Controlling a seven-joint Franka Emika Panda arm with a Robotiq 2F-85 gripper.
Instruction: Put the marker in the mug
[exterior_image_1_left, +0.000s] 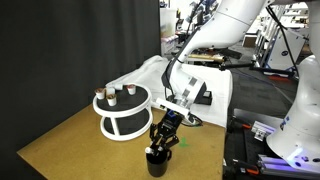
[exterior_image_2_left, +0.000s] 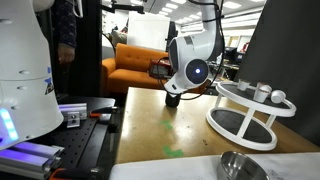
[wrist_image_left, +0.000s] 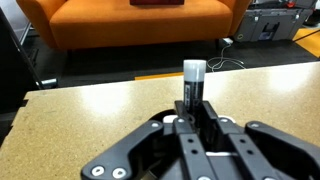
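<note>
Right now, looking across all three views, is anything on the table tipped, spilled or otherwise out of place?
A white cup lies on its side on the rack's top tier. The marker sits straight in the end effector, which hangs close above the upright mug. The white rack stands level on the table, and nothing looks spilled.

A robotics lab in an office: orange sofa (wrist_image_left: 140, 25), one white robot (exterior_image_1_left: 300, 110).

A white two-tier rack (exterior_image_2_left: 245, 112) stands on the desk (exterior_image_2_left: 160, 125); near the rack, a silver tin (exterior_image_2_left: 240, 167); beyond it, an orange sofa (exterior_image_2_left: 125, 68).
</note>
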